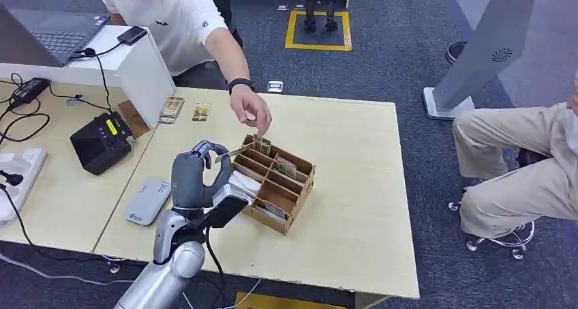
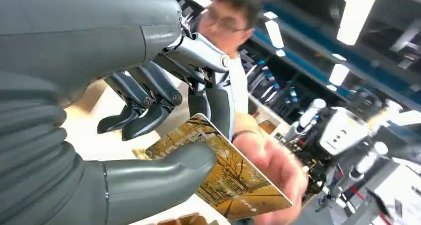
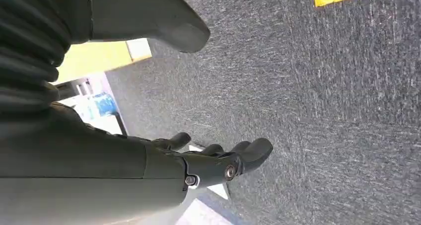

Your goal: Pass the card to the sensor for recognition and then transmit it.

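My left hand [image 1: 198,179] is raised over the table just left of the wooden divided box [image 1: 300,186]. It pinches a golden picture card [image 1: 235,152] between thumb and fingers, the card's free end pointing at the box. In the left wrist view the thumb [image 2: 164,175] lies across the card [image 2: 223,175]. A person's hand [image 1: 251,110] reaches down to the card's far end and the box's back corner; I cannot tell whether it touches the card. The black sensor unit [image 1: 101,142] sits to the left. My right hand [image 3: 149,170] hangs over grey carpet, fingers apart, holding nothing.
A white flat device [image 1: 146,201] lies near the table's front edge beside my left arm. Two more cards [image 1: 184,110] lie at the back of the table. A laptop [image 1: 51,36] and cables sit far left. A seated person's legs [image 1: 518,166] are at the right.
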